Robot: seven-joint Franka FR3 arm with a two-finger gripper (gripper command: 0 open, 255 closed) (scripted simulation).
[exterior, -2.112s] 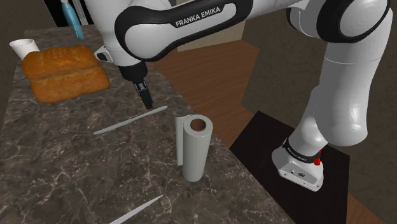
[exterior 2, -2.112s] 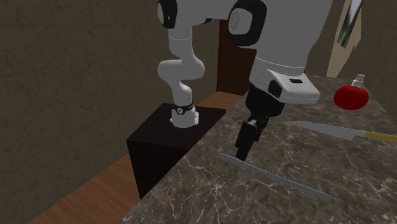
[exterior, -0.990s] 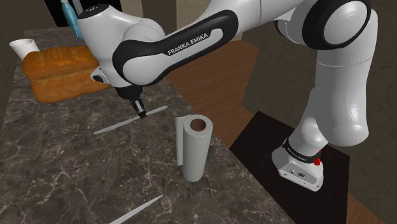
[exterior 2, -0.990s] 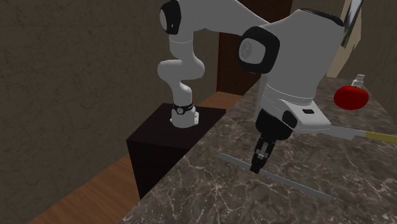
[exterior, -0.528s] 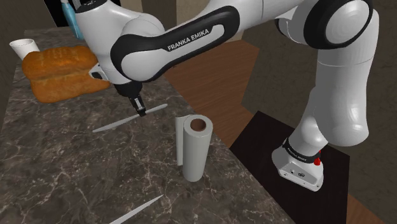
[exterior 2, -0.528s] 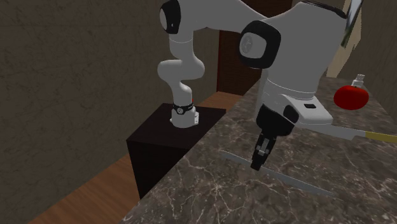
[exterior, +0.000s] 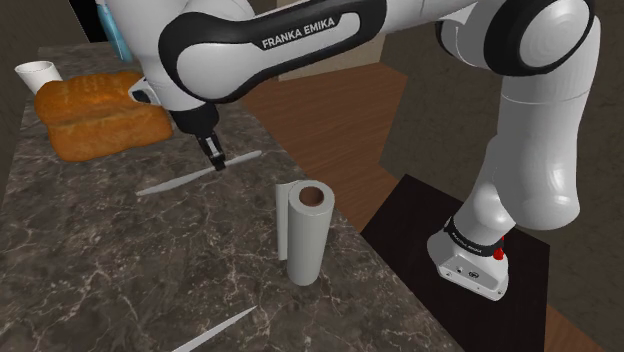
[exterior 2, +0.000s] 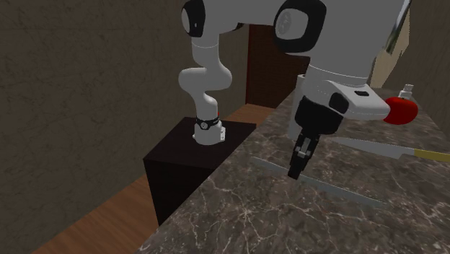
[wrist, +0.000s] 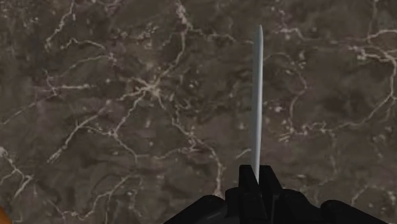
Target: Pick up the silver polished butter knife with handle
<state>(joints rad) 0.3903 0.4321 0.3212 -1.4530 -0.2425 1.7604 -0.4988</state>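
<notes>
Claw (exterior: pixel 214 160): fingers clamped on the knife (exterior: pixel 170 182), gripping it toward one end. The long, thin grey blade runs straight out ahead of the claw over the dark marbled counter (exterior: pixel 80 270); whether the knife touches the counter cannot be told.
Paper roll (exterior: pixel 305 232): upright on the counter, near the claw.
Bread loaf (exterior: pixel 100 115): brown, apart from the claw, on the side away from the roll.
Second knife (exterior: pixel 215 330): flat, well apart, beyond the roll.

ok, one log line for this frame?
phase: grasp | gripper: shut on butter knife | grip: off-centre, long part sticking out | below: dark veined counter | nearby: paper roll
</notes>
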